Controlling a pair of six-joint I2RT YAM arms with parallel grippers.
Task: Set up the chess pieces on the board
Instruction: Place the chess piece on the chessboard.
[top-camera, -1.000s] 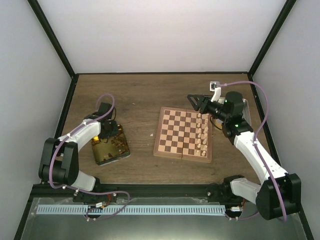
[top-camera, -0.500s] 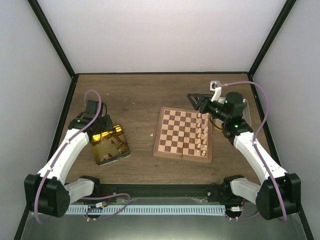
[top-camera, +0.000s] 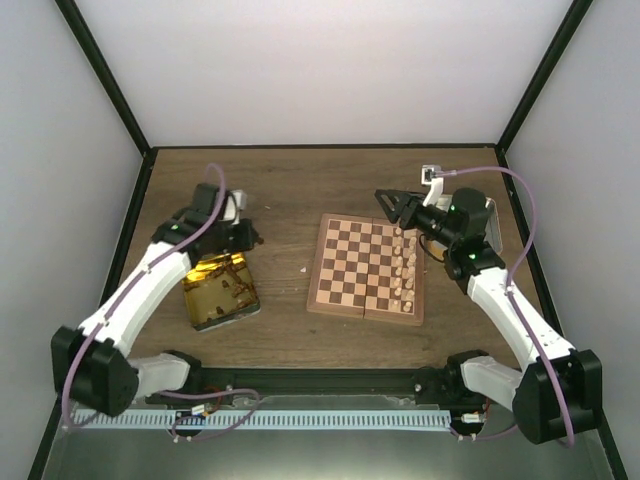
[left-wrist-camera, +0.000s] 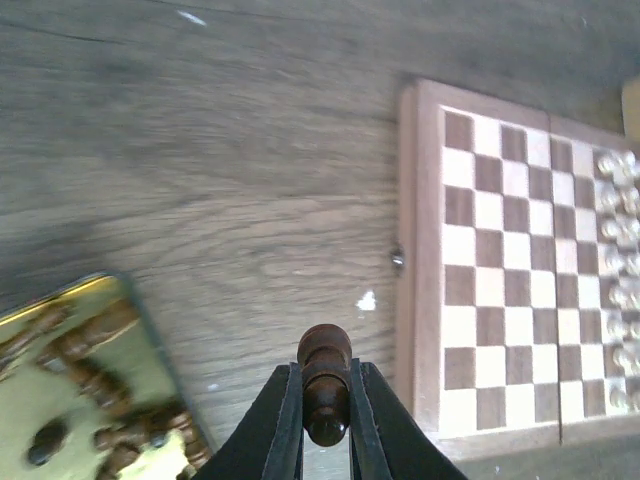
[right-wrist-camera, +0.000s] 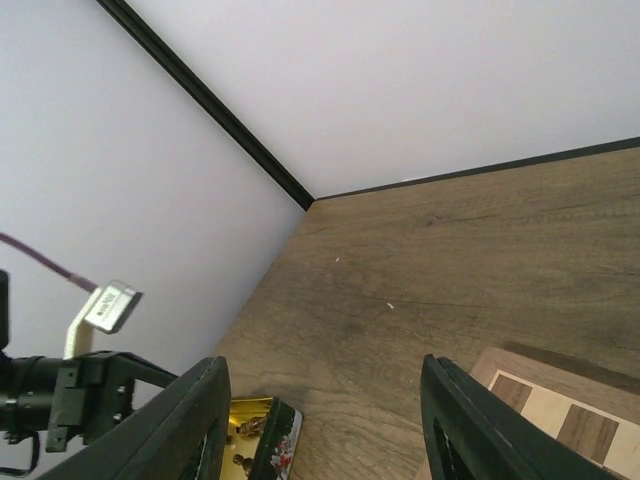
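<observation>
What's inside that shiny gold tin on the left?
Loose dark brown chess pieces lie in the gold tin. The left arm covers its far end, so what lies there is hidden.

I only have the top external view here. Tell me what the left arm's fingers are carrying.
Observer: The left wrist view shows the left gripper shut on a dark brown chess piece, its rounded head poking out past the fingers.
Operator: Now report the right fingers.
Observer: The right wrist view shows the right gripper open, with nothing between its fingers.
Operator: Check the gold tin.
Observer: In the left wrist view, the gold tin holds more dark brown pieces lying loose inside.
</observation>
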